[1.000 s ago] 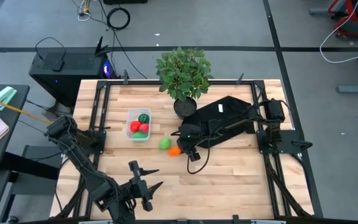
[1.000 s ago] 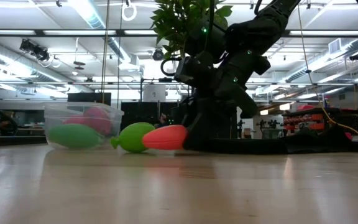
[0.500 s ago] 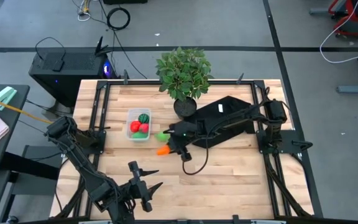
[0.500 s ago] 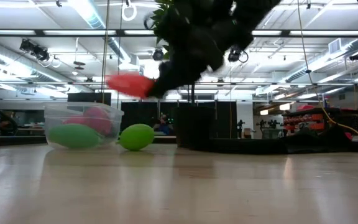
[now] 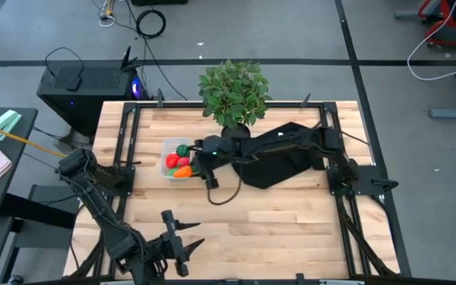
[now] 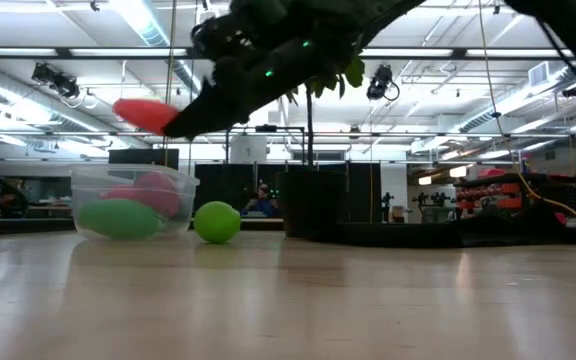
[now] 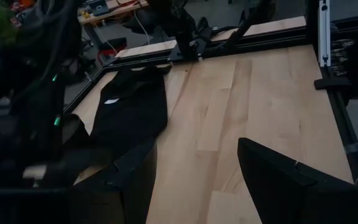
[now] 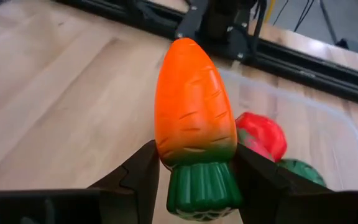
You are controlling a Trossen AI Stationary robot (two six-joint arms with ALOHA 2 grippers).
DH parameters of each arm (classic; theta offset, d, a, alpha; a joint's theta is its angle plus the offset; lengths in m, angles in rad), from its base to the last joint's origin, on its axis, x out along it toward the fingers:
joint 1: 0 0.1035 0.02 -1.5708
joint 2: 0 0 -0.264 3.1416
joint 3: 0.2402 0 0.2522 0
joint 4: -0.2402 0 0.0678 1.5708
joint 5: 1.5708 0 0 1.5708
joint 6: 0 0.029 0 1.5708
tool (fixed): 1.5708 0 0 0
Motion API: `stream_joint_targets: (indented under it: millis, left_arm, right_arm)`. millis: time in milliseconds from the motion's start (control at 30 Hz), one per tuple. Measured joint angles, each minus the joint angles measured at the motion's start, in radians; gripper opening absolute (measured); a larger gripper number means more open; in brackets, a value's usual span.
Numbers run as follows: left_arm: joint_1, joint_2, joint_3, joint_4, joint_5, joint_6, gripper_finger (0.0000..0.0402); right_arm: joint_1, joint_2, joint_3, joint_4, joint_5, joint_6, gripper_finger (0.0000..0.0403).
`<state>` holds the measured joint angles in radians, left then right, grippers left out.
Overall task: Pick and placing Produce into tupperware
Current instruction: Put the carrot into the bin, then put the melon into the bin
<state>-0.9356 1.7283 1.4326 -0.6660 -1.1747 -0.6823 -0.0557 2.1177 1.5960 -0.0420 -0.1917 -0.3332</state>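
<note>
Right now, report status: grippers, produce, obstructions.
Right gripper shut on the carrot, above the tupperware. Left gripper open, idle at the near edge. Green piece on the table beside the tub. Nothing blocking.

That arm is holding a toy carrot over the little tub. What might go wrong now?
The right hand grips the carrot only near its green end, so it might tip or slip. The tub already holds several pieces, so the carrot may bounce out. A green piece lies beside the tub and could get nudged.
</note>
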Motion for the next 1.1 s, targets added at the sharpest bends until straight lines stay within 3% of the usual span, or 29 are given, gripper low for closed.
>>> stream_joint_targets:
  millis: [333,533,733,1100]
  left_arm:
    - [-0.014,0.0,0.001,0.033,-0.007,0.041,0.0231]
    - [-0.022,0.0,0.001,0.035,-0.013,0.048,0.0231]
    - [-0.022,0.0,0.001,0.035,-0.014,0.051,0.0231]
    - [-0.022,0.0,0.001,0.034,-0.014,0.05,0.0231]
  right_arm:
    - [-0.014,0.197,0.311,-0.121,0.003,-0.041,0.0174]
    - [-0.048,0.286,0.449,-0.213,0.108,-0.071,0.0174]
    - [-0.061,0.296,0.473,-0.22,0.248,-0.082,0.0186]
    - [-0.04,0.276,0.472,-0.264,0.26,-0.081,0.0241]
